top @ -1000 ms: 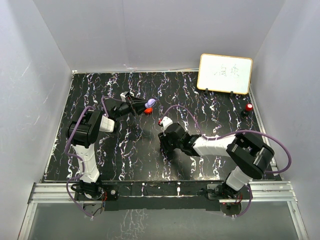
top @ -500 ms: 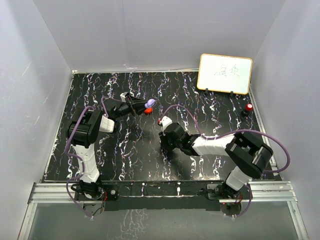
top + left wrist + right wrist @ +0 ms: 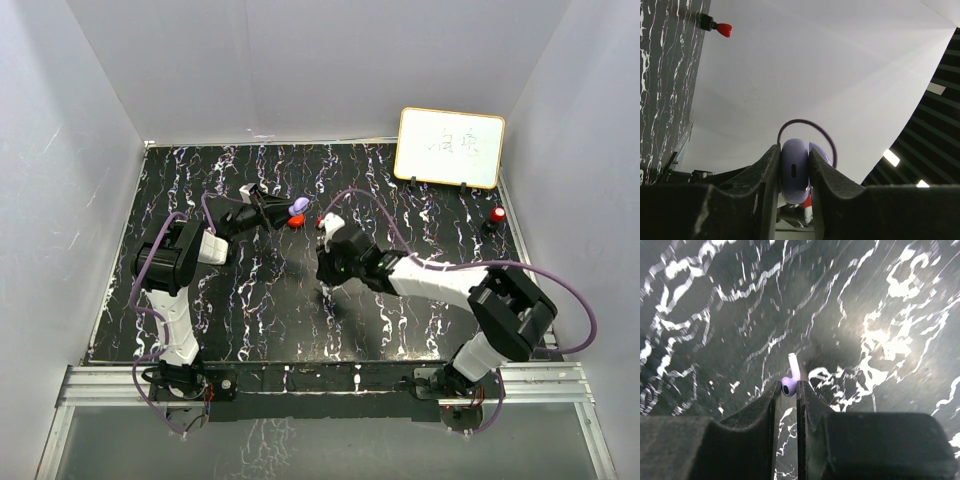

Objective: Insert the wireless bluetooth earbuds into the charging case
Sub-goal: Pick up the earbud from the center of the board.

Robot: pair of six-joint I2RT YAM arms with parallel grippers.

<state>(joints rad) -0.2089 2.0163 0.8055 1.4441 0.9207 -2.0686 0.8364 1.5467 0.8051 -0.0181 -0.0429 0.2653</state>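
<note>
A round purple charging case (image 3: 794, 170) stands on edge between the fingers of my left gripper (image 3: 794, 176), which is shut on it. From above, the case (image 3: 297, 207) is held over the back middle of the table in that gripper (image 3: 285, 212). My right gripper (image 3: 788, 388) is shut on the bulb of a tiny purple earbud (image 3: 792, 370), with its pale stem pointing away over the table. In the top view this gripper (image 3: 322, 272) is just right of and nearer than the case, and the earbud is hidden there. A small red piece (image 3: 296, 222) lies under the case.
A whiteboard (image 3: 450, 147) stands at the back right corner. A red-capped black post (image 3: 497, 215) is near the right edge, also seen in the left wrist view (image 3: 723, 30). The table (image 3: 250, 310) is black marble with white veins, walled on three sides.
My right arm has lifted the earbud a little way up off the table, and its jaws have narrowed onto it. The left arm and case have stayed put.
</note>
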